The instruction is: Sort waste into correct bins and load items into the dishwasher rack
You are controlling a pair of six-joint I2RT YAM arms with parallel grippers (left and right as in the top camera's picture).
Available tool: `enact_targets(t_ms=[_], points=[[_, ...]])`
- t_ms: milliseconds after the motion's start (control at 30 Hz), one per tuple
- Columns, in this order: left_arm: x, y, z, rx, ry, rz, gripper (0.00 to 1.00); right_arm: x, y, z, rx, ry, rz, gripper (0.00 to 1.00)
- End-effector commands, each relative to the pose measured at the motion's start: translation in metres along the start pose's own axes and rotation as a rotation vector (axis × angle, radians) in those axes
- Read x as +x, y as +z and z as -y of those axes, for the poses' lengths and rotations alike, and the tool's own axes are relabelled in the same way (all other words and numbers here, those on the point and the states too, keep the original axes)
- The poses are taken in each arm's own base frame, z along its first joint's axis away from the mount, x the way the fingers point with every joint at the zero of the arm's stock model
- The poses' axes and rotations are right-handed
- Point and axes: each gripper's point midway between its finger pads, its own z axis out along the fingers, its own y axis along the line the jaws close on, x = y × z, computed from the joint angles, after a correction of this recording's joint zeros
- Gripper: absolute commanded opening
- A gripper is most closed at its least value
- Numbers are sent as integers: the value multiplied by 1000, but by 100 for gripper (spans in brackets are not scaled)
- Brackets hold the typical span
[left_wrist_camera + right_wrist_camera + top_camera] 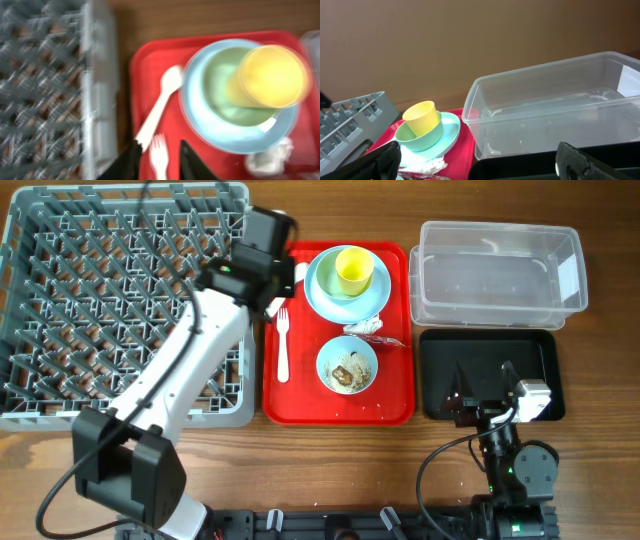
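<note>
Left hand [160, 169] slightly parted over white fork [159, 149], gripping nothing; right hand [481, 165] spread wide, empty.

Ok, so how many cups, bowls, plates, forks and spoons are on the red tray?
yellow cup: 1
bowls: 2, the bowl under the cup and the bowl with food scraps
plate: 1
fork: 1
spoon: 1
Total: 6, all on the red tray.
</note>
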Motion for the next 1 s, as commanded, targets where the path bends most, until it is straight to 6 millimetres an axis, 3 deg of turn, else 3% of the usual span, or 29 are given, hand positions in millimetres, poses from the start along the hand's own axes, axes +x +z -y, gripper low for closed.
enact_targets(t_ms=[0, 100, 200, 300, 433, 700, 967], points=[[-4, 15, 14, 6, 100, 17, 29, -2, 0, 0, 2, -3, 10, 100], [18, 49, 9, -18, 107, -65, 28, -2, 0, 0, 2, -2, 10, 100], [37, 84, 16, -17, 185, -118, 18, -2, 0, 0, 2, -2, 10, 100], [43, 107, 24, -5, 313, -116, 22, -2, 0, 0, 2, -2, 10, 100], [48, 126, 19, -16, 327, -121, 31, -2, 0, 0, 2, -3, 10, 100], [72, 153, 4, -38, 318, -193, 33, -2, 0, 0, 2, -2, 10, 100], [81, 175, -9, -54, 293, -207, 30, -2, 0, 0, 2, -2, 10, 100]])
